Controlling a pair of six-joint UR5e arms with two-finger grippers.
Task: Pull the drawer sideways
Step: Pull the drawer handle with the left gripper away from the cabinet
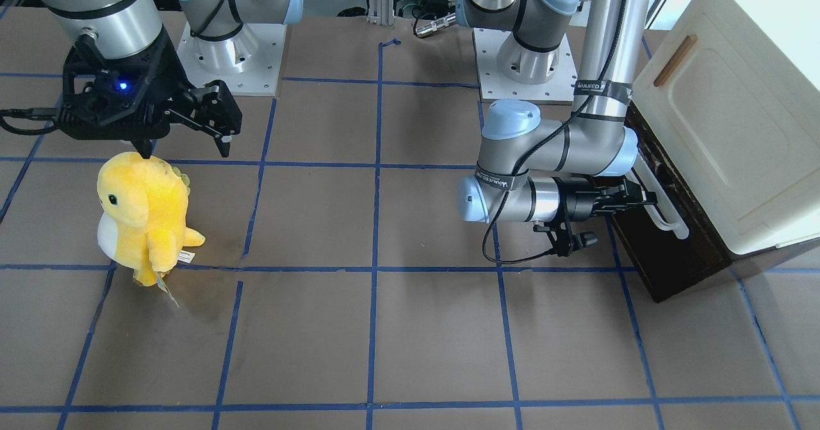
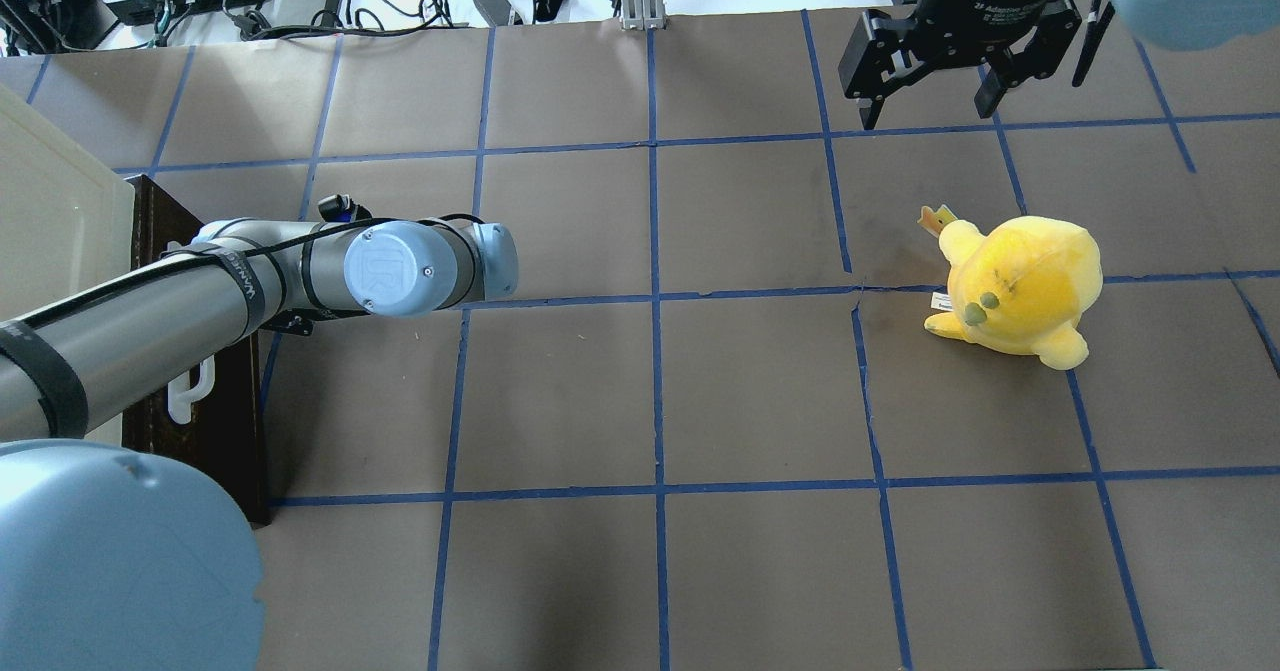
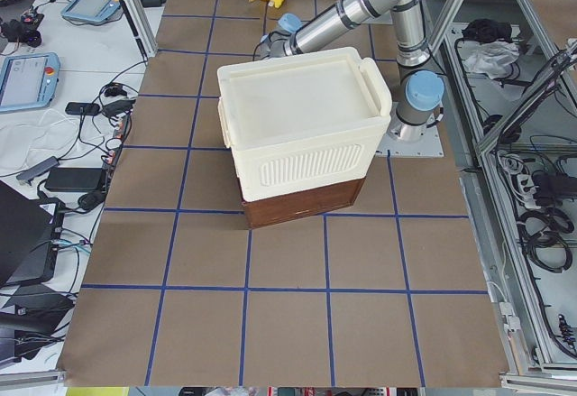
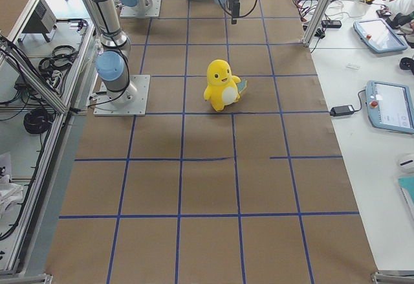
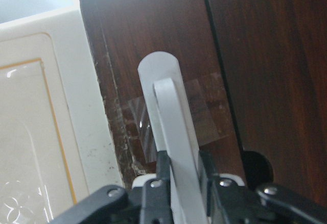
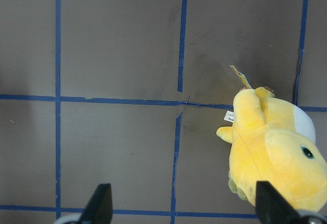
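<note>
**Grip set on the white bar handle [image 5: 172, 117] of the drawer [image 1: 644, 263], sideways pull not yet made**

The dark brown wooden drawer sat at the end of the table [image 1: 416, 340] on the robot's left, beneath a cream cabinet [image 1: 724, 129]. Its front faced the middle of the table. From these views it could not be told for certain whether the drawer had slid out at all; no pale inner side showed, so it looked shut or nearly so.

The left gripper [image 5: 181, 165] reached in level from the table side. In the left wrist view, its two fingers were pressed against either side of the bar, pinching it partway along its length. The cabinet door above had its own small wooden handle [image 1: 674, 60], well apart from the gripper.

The step in hand appeared to be the end of the grasp, just ahead of the pull. The next move would likely call for a straight draw away from the cabinet, toward the table's centre, with the wrist held level so the bar did not slip out of the pinch or the drawer jam.

The right gripper [image 1: 186, 141] hung above the table at the far side, fingers spread and holding nothing. A yellow plush toy [image 1: 144, 215] stood upright just beside and below it, well apart from the drawer.
</note>
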